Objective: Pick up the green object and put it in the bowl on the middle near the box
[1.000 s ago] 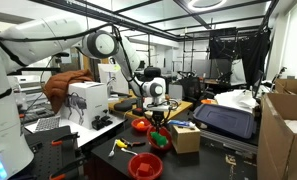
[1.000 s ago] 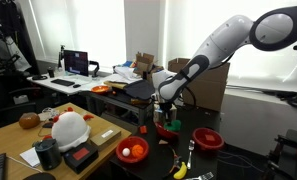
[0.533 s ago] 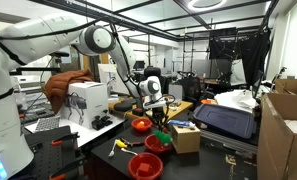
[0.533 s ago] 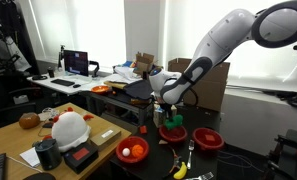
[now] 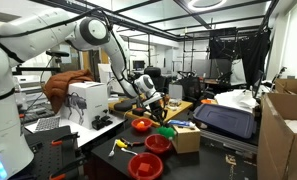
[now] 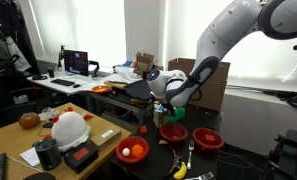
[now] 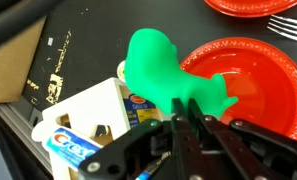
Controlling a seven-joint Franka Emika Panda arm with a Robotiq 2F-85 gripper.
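Observation:
My gripper (image 7: 184, 118) is shut on the green object (image 7: 156, 62), a bright green lumpy item held by its lower edge. In the wrist view it hangs over the rim of a red bowl (image 7: 263, 95) and an open box holding a toothpaste carton (image 7: 80, 138). In both exterior views the gripper (image 6: 174, 104) (image 5: 155, 108) holds the green object (image 6: 175, 117) (image 5: 165, 130) a little above the middle red bowl (image 6: 173, 132) (image 5: 158, 144). That bowl stands beside the small tan box (image 5: 185, 138).
Two more red bowls stand nearby (image 5: 141, 125) (image 5: 145, 165); one holds a red block, another orange items (image 6: 132, 151). A toy banana (image 5: 119, 146) lies on the dark table. A white machine (image 5: 86, 100) and big cartons (image 5: 286, 130) flank the area.
The gripper has risen with the green object in it, from low at the middle bowl to a little above it. The arm's upper links swung upward.

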